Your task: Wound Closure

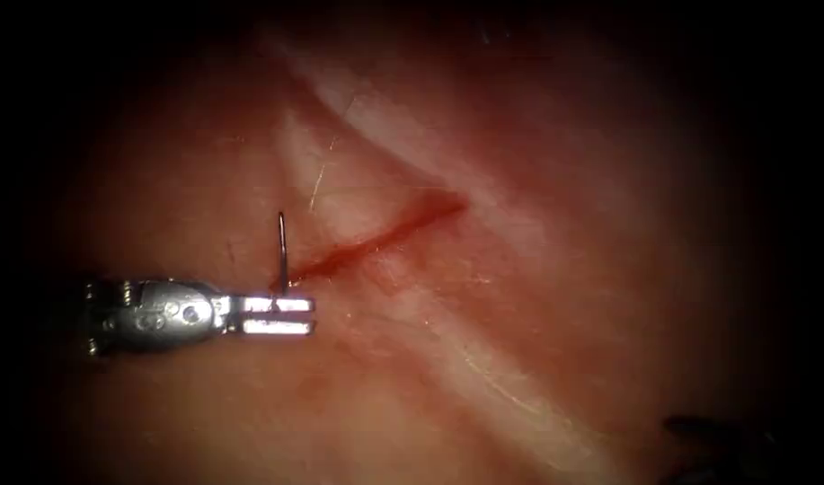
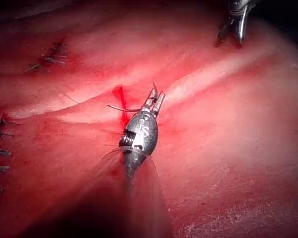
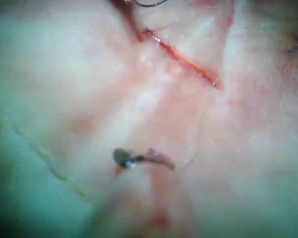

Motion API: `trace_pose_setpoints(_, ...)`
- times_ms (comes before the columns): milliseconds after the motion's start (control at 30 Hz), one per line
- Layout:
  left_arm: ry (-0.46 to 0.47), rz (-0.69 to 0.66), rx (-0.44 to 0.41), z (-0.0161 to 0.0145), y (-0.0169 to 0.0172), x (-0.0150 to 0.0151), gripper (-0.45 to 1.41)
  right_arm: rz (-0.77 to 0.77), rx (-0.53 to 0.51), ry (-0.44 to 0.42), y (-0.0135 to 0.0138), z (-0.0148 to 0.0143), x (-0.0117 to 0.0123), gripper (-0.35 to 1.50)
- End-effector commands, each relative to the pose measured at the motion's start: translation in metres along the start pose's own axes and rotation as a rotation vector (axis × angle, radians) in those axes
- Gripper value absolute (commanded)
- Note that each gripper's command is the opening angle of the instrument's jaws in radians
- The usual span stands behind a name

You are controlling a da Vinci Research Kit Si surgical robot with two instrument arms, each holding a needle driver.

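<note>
Cut (image 1: 385,235) lies unstitched, I judge; closure has barely begun. My left tool (image 1: 281,314) clamps the needle (image 1: 282,251) at the cut's left end. Right tool (image 2: 234,22) holds nothing, jaws apart.

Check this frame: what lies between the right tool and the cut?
Bare tissue, in the left wrist view: the right tool hangs apart from the cut, where the left tool holds the needle.

**Bright centre, black edges**

In the endoscope view one light falls on the middle of the field and fades outward. A dark surround (image 1: 34,108) closes in on every side, blackest at the corners. No room is discernible beyond it.
</note>
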State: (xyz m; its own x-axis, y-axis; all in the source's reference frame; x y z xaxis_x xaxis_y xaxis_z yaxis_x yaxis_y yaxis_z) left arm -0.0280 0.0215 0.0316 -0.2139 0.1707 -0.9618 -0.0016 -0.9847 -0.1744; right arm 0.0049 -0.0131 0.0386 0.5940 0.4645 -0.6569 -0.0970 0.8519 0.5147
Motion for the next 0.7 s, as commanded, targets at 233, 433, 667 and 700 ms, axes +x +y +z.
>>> trace_pose_setpoints(233,0.0,0.001,0.001,0.0009,0.0001,-0.0006,-0.45,-0.159,-0.115,-0.043,0.0054,0.0054,0.008,1.46)
trace_pose_setpoints(433,0.0,0.002,0.0,0.0008,0.0001,-0.0006,-0.45,-0.17,-0.02,0.151,0.0074,0.0094,0.0104,1.43)
trace_pose_setpoints(667,0.001,0.002,0.0,0.0008,0.0,-0.0006,-0.45,0.121,0.227,0.346,0.0066,0.0055,0.0095,1.48)
trace_pose_setpoints(700,0.001,0.002,0.0,0.0008,0.0,-0.0006,-0.45,0.132,0.246,0.369,0.0065,0.005,0.0095,1.48)
